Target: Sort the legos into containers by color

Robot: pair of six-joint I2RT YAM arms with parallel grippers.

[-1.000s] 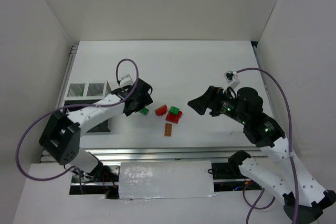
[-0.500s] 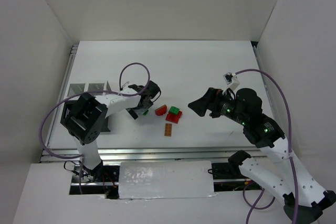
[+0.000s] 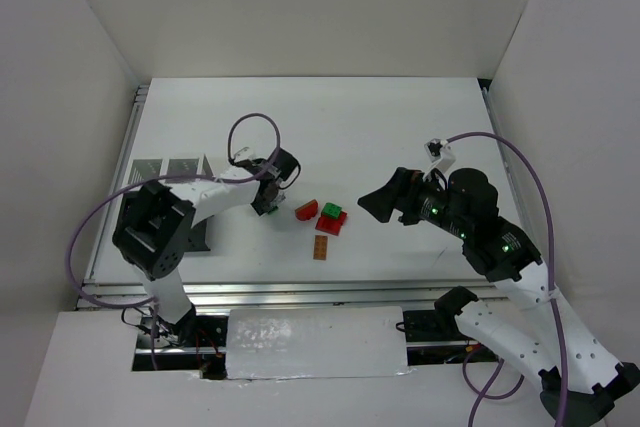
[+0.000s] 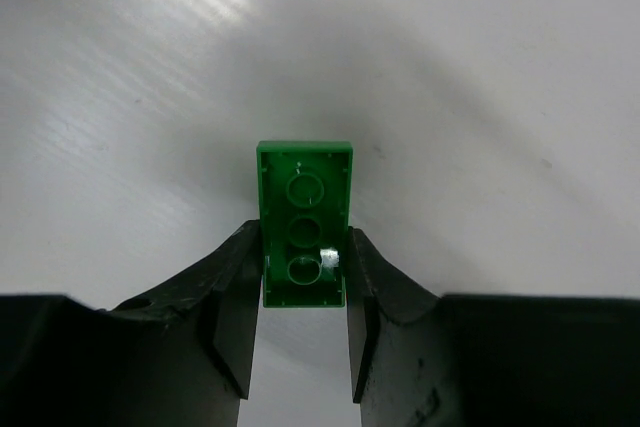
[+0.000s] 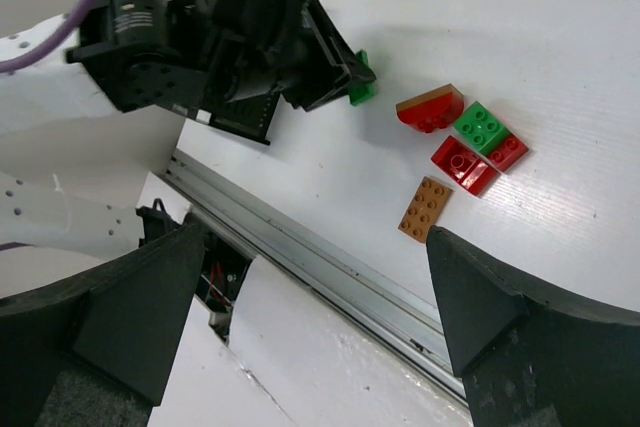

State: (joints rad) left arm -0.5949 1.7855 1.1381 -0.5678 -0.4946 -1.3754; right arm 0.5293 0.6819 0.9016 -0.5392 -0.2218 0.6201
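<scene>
Far left: the containers (image 3: 162,169) stand at the worktop's (image 3: 400,127) left edge. A pale pair is in plain view. A dark bin (image 3: 198,237) sits close against the folded left arm.

Just right of them, the left jaws are closed on a green brick (image 4: 304,219). They pinch its two long sides at the near end only, and roughly half of the brick pokes out past the tips. I cannot tell whether it is clear of the worktop.

Risks, as I judge them:
- The hold is short and sits on smooth walls, so on a swing toward the containers the brick may pivot between the tips or slide out.
- The bins are small and the brick is long. Released askew, it could bridge a rim or bounce out.
- The left arm lies near the dark bin and could nudge it.

Orientation: the long axis runs straight out from the jaws, in line with the arm's reach. The hollow underside, with three round tubes, faces the wrist camera, so the studs face away.

Centre: a loose pile lies well apart from the containers, not yet sorted.
- A red wedge (image 3: 307,211).
- A small green square (image 3: 331,210) sitting on or against the red pieces (image 3: 330,225).
- An orange-brown plate (image 3: 320,247) just below those.

Right: the right jaws are spread wide and hold nothing, near the pile's right side. If both arms work this patch at once, a clash looks possible.
</scene>
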